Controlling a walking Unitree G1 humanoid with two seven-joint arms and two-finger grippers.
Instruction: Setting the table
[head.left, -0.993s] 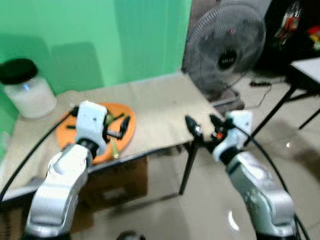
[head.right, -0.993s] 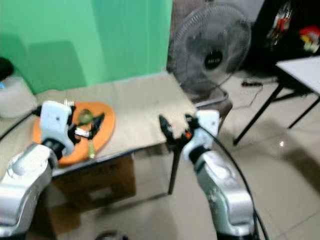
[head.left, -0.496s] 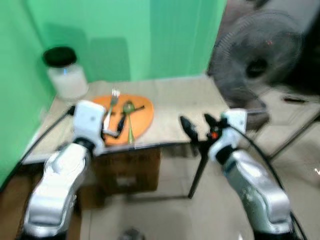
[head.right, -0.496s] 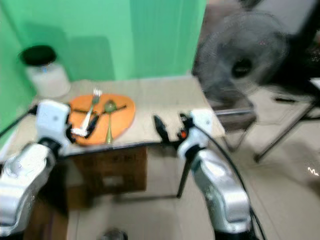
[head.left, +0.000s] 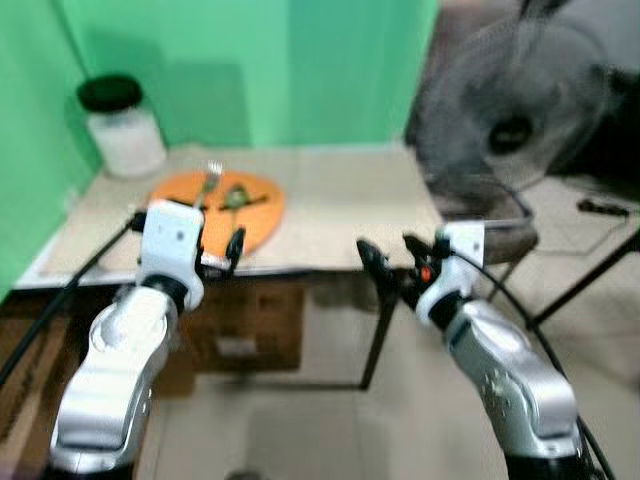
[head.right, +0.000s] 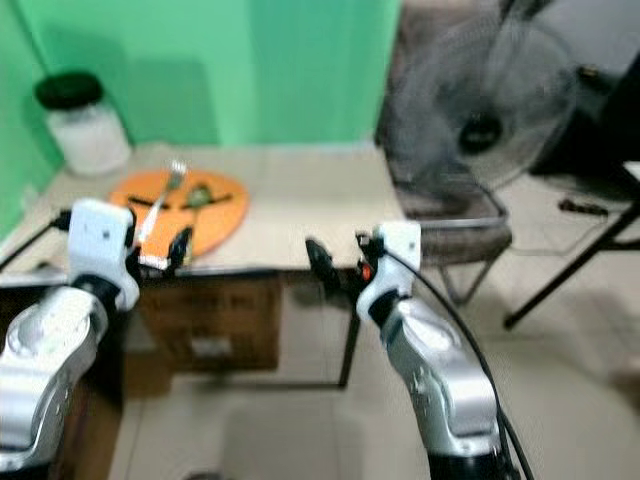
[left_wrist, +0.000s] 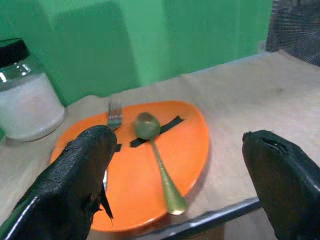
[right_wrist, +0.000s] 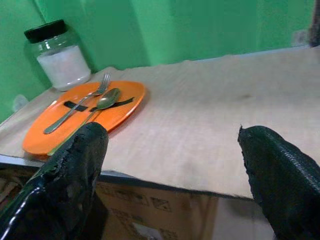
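Note:
An orange plate (head.left: 250, 212) lies on the left half of a beige-covered table (head.left: 345, 200). A silver fork (left_wrist: 114, 112) and a greenish spoon (left_wrist: 150, 135) rest on it, with black strips across them. My left gripper (head.left: 222, 255) hovers open at the table's front edge, just short of the plate (left_wrist: 192, 150), with nothing between its fingers (left_wrist: 75, 185). My right gripper (head.left: 392, 262) is open and empty too, held before the front edge near the table's right corner. From it the plate (right_wrist: 122, 112) lies off toward the far left.
A glass jar (head.left: 122, 130) with a black lid and white contents stands at the table's back left by the green wall. A standing fan (head.left: 510, 120) is right of the table. A cardboard box (head.left: 250, 325) sits underneath. Tiled floor spreads to the right.
The whole picture has shifted, so the camera moved: it panned left, then drew back, and the table now looks farther off. Both grippers stay open and empty.

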